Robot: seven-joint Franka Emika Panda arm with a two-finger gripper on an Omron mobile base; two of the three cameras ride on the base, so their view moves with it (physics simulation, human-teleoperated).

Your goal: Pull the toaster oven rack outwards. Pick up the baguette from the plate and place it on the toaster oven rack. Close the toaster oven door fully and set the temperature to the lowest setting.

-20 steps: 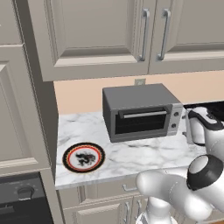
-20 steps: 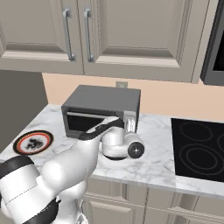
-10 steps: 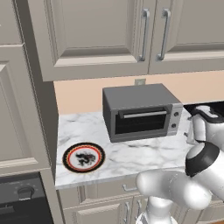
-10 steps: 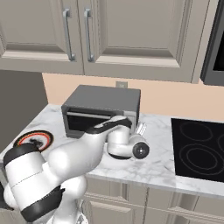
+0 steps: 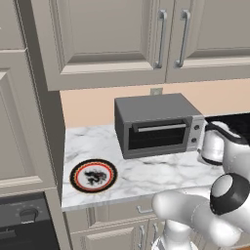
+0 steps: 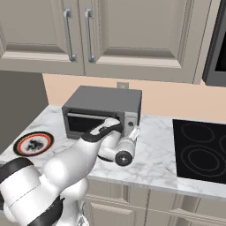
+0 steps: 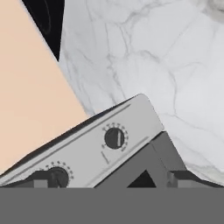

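Plate (image 5: 93, 175) rests at 9 o'clock end of marble table (image 5: 161, 171), bare of bread. Toaster oven (image 5: 157, 124) sits centre, door (image 5: 157, 137) shut. Rigid metal; silver bar handle (image 5: 161, 128) likely best hold. Knob (image 7: 114, 138) small, probably slippery. Jaws stand wide apart, holding nothing.

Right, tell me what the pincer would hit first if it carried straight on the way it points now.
Most likely the toaster oven: its silver knob panel lies just ahead of the open pincer, by the upper knob. Depth is hard to judge, so how soon is unclear.
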